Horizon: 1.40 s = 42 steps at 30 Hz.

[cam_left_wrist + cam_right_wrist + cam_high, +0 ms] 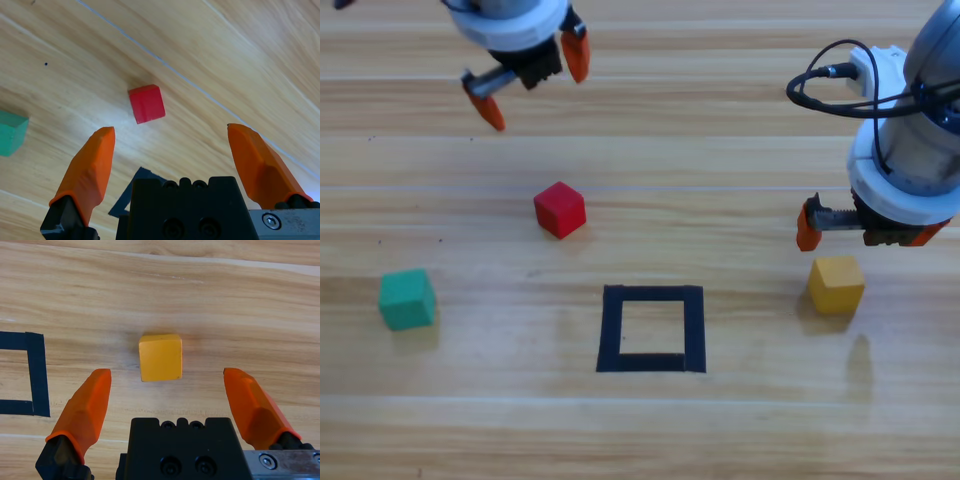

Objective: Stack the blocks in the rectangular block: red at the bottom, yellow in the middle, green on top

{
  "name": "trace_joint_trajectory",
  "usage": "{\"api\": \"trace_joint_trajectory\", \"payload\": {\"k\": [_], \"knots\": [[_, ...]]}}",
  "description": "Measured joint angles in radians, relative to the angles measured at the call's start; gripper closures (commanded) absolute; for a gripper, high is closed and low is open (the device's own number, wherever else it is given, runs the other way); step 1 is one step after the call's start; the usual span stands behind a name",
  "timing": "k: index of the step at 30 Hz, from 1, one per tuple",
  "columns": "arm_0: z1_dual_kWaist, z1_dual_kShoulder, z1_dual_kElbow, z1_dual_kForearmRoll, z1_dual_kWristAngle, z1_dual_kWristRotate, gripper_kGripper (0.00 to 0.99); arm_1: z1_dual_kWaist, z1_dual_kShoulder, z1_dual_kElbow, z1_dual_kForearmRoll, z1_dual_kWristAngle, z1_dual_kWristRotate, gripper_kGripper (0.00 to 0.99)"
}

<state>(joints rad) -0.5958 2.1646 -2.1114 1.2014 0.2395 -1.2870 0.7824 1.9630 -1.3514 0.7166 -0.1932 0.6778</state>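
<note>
Resting matte on grained wood: yellow cube [836, 284].

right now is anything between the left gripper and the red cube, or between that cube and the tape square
Nothing visible. The left gripper, jaws open, hangs above bare wood with the red cube straight ahead of it. From that cube to the tape square the table is bare too; the green cube and yellow cube sit well off to either side.
</note>
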Motion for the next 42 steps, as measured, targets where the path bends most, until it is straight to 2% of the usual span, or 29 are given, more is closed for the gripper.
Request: {"api": "trace_joint_trajectory", "payload": {"k": [2,10,15,20,21,23,25,27,29,37,42], "knots": [[0.004,0.047,-0.042,0.035,-0.013,-0.038,0.031,0.000,0.003,0.000,0.000,0.003,0.000,0.016],[0.010,0.124,-0.044,0.036,-0.061,-0.112,0.042,-0.004,0.098,-0.003,0.000,0.038,0.000,0.079],[0.011,0.143,-0.044,0.037,-0.077,-0.175,0.045,-0.008,0.135,-0.003,0.000,0.044,0.000,0.179],[0.011,0.179,-0.044,0.037,-0.089,-0.209,0.044,-0.018,0.137,-0.004,0.000,0.067,0.000,0.183],[0.011,0.184,-0.044,0.037,-0.090,-0.214,0.042,-0.021,0.137,-0.004,0.000,0.070,0.000,0.217],[0.011,0.196,-0.044,0.037,-0.094,-0.228,0.040,-0.027,0.138,-0.005,0.000,0.076,0.000,0.398],[0.011,0.205,-0.044,0.037,-0.094,-0.243,0.040,-0.033,0.143,-0.006,0.000,0.085,-0.004,0.654],[0.012,0.213,-0.044,0.037,-0.094,-0.251,0.040,-0.037,0.162,-0.010,-0.002,0.090,-0.013,0.749],[0.012,0.221,-0.044,0.037,-0.095,-0.258,0.040,-0.039,0.177,-0.019,-0.005,0.093,-0.021,0.800],[0.024,0.259,-0.044,0.037,-0.123,-0.282,0.042,-0.044,0.175,-0.021,-0.011,0.093,-0.044,0.814],[0.036,0.285,-0.044,0.037,-0.130,-0.287,0.044,-0.044,0.112,0.029,-0.014,0.093,-0.044,0.814]]}}
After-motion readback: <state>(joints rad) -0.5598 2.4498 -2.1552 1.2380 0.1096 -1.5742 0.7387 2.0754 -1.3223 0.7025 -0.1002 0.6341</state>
